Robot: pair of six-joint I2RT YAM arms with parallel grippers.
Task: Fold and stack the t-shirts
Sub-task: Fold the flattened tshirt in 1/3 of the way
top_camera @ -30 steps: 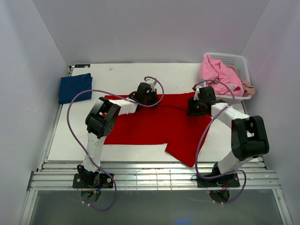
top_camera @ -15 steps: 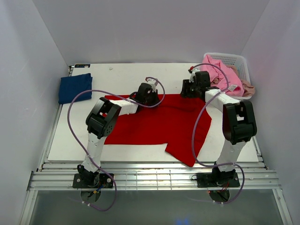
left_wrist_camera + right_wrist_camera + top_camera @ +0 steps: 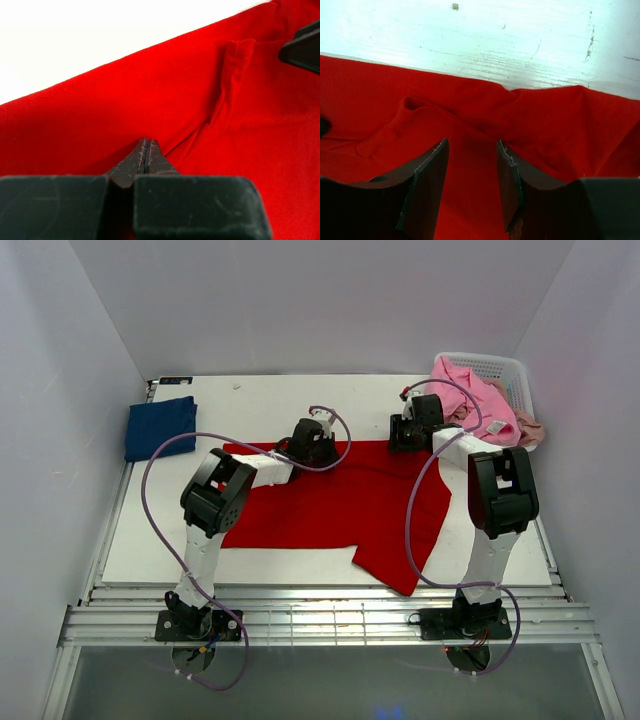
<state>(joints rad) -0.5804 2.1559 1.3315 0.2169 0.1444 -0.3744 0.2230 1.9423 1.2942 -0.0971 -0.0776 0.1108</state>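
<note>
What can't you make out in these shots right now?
- Top view: beige shirt, mostly buried under the pink shirt in the basket.
- Left wrist view: whether the shut left pincer pinches the red shirt; its own tips cover that.
- Top view: navy shirt's folds, too small.

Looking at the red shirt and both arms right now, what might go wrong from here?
The left gripper is shut, seemingly pinching the red t-shirt, while the right gripper is open above the far edge; a one-sided pull would skew the fold.
The cloth is bunched under the right gripper, so it may grab several layers.
The basket sits close beside the right arm; a swing could knock it.
</note>
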